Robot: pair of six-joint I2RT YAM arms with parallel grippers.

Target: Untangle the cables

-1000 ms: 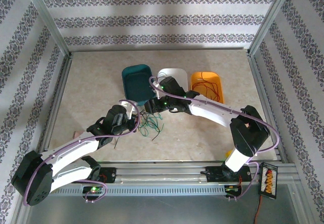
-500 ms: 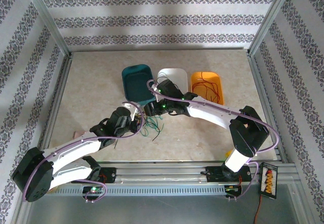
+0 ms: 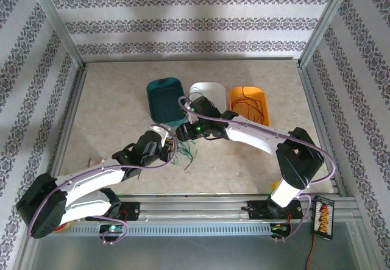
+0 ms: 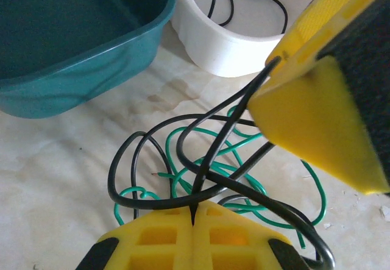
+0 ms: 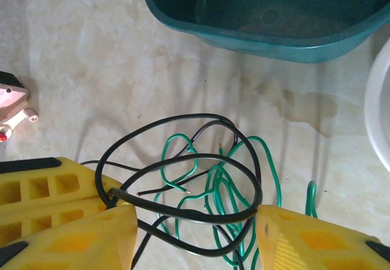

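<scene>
The cables point(image 5: 204, 188) lie as a tangle of black and green wires on the table in front of the teal tray point(image 5: 262, 35). My left gripper point(image 4: 194, 208) is shut on a black cable point(image 4: 210, 151), which runs up from its closed yellow tips. My right gripper point(image 5: 195, 215) stands open over the tangle, and black loops cross the gap and touch its right finger point(image 5: 292, 242). In the top view, the left gripper point(image 3: 168, 143) and the right gripper point(image 3: 182, 136) meet over the cables point(image 3: 186, 154).
Three trays stand in a row behind the tangle: the teal tray point(image 3: 159, 104), a white tray point(image 3: 210, 89) holding a black cable point(image 4: 213, 5), and an orange tray point(image 3: 263, 114) holding red cables point(image 3: 247, 104). A small pinkish object point(image 3: 92, 161) lies at the left.
The left arm has shifted slightly to the right and nearer, but its fingertips have barely moved. The right arm has barely moved.
</scene>
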